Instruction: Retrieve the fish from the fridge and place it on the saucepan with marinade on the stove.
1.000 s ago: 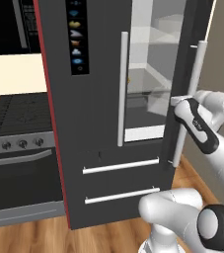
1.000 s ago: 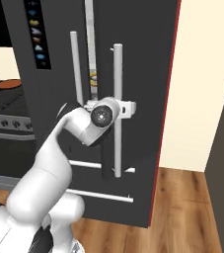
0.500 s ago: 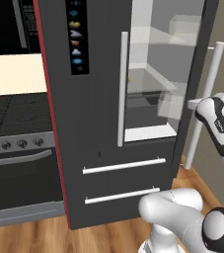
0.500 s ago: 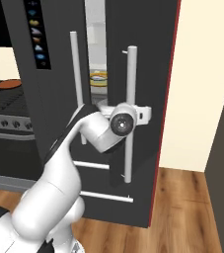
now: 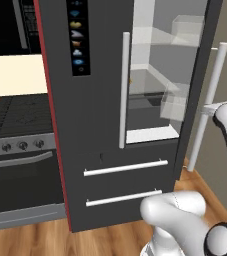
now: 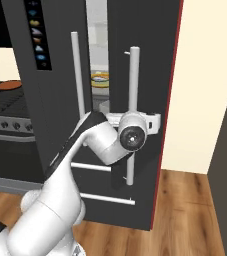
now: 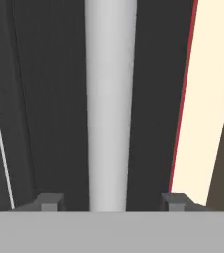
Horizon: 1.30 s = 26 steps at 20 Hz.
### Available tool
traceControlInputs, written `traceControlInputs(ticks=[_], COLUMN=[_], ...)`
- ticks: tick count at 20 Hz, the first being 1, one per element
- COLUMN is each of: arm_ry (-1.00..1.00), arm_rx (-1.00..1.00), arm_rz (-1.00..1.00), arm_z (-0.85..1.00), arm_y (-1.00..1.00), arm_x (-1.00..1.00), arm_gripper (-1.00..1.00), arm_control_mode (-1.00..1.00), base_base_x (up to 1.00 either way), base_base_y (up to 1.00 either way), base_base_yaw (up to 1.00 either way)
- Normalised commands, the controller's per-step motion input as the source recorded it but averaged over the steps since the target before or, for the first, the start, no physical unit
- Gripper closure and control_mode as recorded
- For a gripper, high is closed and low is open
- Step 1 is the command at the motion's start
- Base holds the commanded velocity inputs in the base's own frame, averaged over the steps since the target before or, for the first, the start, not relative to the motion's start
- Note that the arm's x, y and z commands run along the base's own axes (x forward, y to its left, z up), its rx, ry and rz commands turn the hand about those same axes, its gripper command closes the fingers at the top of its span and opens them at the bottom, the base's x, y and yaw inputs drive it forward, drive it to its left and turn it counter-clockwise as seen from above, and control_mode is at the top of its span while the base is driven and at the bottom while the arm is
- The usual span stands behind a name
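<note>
The fridge (image 5: 100,115) stands right of the stove (image 5: 15,125), its right door (image 6: 145,75) swung partly open. The gripper (image 7: 111,201) sits at that door's white bar handle (image 7: 110,99), jaws spread apart on either side of the bar with gaps showing, gripping nothing. A yellow-rimmed plate (image 6: 100,78) rests on a shelf inside.
</note>
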Motion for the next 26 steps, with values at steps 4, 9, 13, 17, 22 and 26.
traceControlInputs(ticks=[4,9,13,17,22,26], arm_ry=[-0.24,-0.02,0.16,0.14,0.12,0.21], arm_rx=[0.0,-0.22,-0.46,-0.51,-0.5,-0.47], arm_rz=[0.0,-0.07,-0.14,-0.19,-0.22,-0.17], arm_z=[0.0,0.1,0.17,0.23,0.13,0.01], arm_y=[-0.12,0.4,0.76,0.75,0.72,0.57], arm_x=[-0.81,-0.61,-0.33,-0.32,-0.22,-0.01], arm_gripper=[-1.0,-1.0,-1.0,-1.0,-1.0,-1.0], arm_control_mode=[-1.0,-1.0,-1.0,-1.0,-1.0,-1.0], base_base_x=[0.0,0.0,0.0,0.0,0.0,0.0], base_base_y=[0.0,0.0,0.0,0.0,0.0,0.0], base_base_yaw=[0.0,0.0,0.0,0.0,0.0,0.0])
